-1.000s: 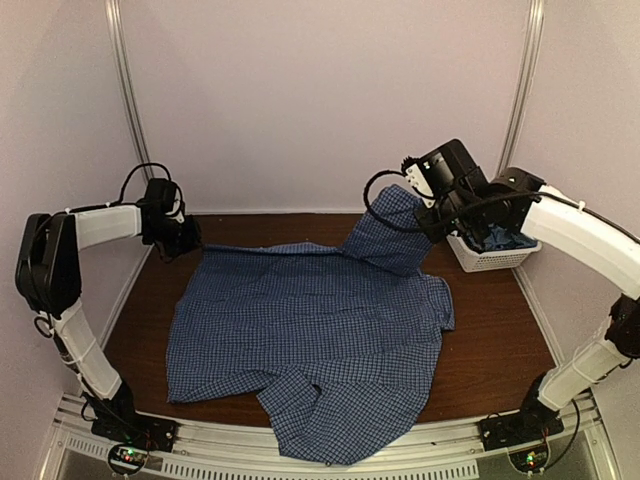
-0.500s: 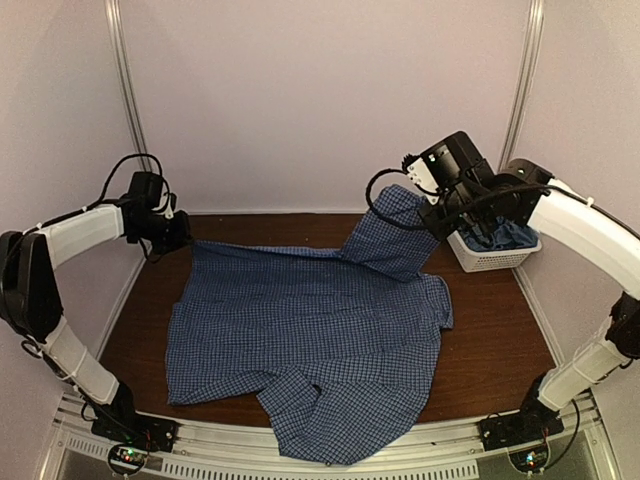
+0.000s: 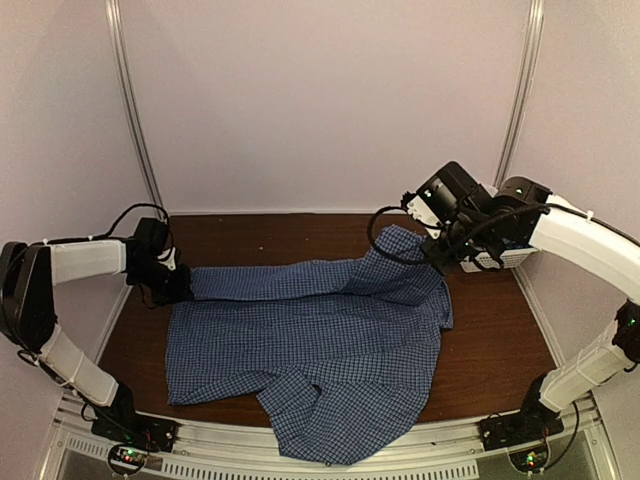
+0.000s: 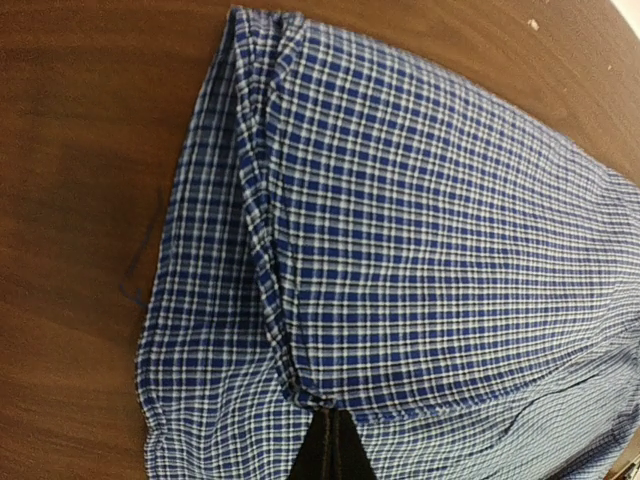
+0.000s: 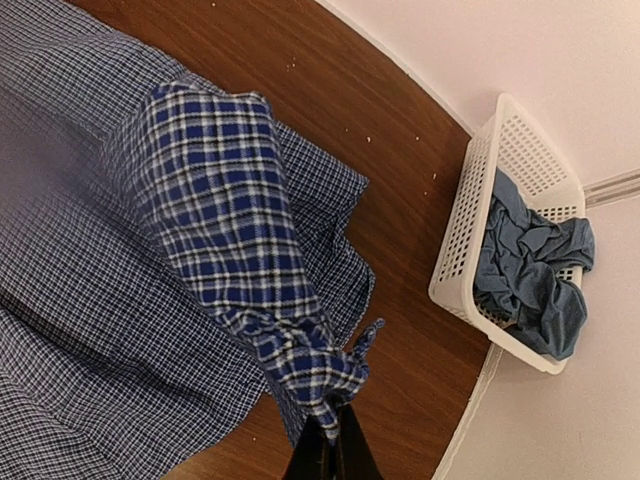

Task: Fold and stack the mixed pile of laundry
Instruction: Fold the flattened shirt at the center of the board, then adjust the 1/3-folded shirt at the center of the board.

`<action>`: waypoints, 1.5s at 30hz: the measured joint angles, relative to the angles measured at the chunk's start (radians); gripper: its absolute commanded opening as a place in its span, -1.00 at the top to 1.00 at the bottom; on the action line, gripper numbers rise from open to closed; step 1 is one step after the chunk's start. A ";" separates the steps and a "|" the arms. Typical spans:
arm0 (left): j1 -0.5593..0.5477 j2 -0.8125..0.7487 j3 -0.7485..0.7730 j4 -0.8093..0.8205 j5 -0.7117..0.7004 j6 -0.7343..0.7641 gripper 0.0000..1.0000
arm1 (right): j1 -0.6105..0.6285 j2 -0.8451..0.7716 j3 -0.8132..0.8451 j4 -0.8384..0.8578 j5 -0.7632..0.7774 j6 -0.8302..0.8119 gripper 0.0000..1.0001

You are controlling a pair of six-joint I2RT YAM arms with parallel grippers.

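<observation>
The checked shirt (image 3: 310,340) lies spread across the table (image 3: 490,350), its far edge doubled over toward the near side in a loose band and its lower part bunched at the near edge. The cloth is thin, light and limp. It drapes, wrinkles and sags wherever nothing bears it, so it will likely follow a pull only at the pinched points and drag its slack behind. The best holds appear to be the seams and corners, where the layers are thicker and less apt to slip from narrow pads. The left gripper (image 4: 328,440) is clamped on the folded edge at the shirt's left end, low against the wood. The right gripper (image 5: 330,435) is pinched tight on a twisted bit of sleeve or corner at the right end, lifting it like a hanging rope well above the rest. The teal t-shirt (image 5: 530,275), equally soft, sits crumpled in the white basket (image 5: 465,230) at the far right corner, apart from the shirt's body. Pulling one end faster than the other risks skewing the fold.
</observation>
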 measured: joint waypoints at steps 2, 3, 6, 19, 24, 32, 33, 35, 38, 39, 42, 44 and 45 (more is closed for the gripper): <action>-0.004 0.001 -0.026 0.004 0.003 0.000 1.00 | 0.000 0.001 -0.036 -0.002 -0.007 0.012 1.00; -0.005 0.002 -0.039 0.008 0.005 0.000 1.00 | 0.000 0.005 -0.055 -0.003 -0.013 0.018 1.00; -0.008 0.016 -0.058 0.027 0.010 0.000 1.00 | 0.000 0.031 -0.087 -0.012 -0.028 0.028 1.00; -0.011 0.015 -0.051 0.045 0.016 0.048 -0.04 | 0.035 0.138 -0.006 -0.019 -0.042 0.022 1.00; -0.013 -0.030 0.023 0.043 0.014 0.074 -0.15 | 0.057 0.166 0.081 -0.003 -0.034 -0.016 1.00; -0.025 0.119 0.225 0.109 0.012 0.087 -0.17 | 0.069 0.278 0.140 0.065 -0.079 -0.074 1.00; -0.026 0.159 0.256 0.110 0.002 0.090 -0.19 | 0.069 0.283 0.140 0.073 -0.096 -0.079 1.00; -0.026 0.222 0.294 0.110 -0.029 0.097 -0.19 | 0.069 0.285 0.140 0.089 -0.137 -0.092 1.00; -0.023 0.290 0.325 0.098 -0.079 0.098 -0.19 | 0.071 0.288 0.146 0.110 -0.226 -0.104 1.00; -0.022 0.301 0.326 0.096 -0.091 0.098 -0.19 | 0.074 0.292 0.146 0.117 -0.257 -0.107 1.00; -0.016 0.311 0.326 0.078 -0.117 0.097 -0.24 | 0.099 0.315 0.129 0.150 -0.335 -0.115 1.00; -0.012 0.312 0.326 0.076 -0.133 0.094 -0.26 | 0.124 0.347 0.106 0.168 -0.375 -0.115 1.00; -0.010 0.314 0.326 0.076 -0.140 0.093 -0.27 | 0.131 0.366 0.097 0.177 -0.392 -0.115 1.00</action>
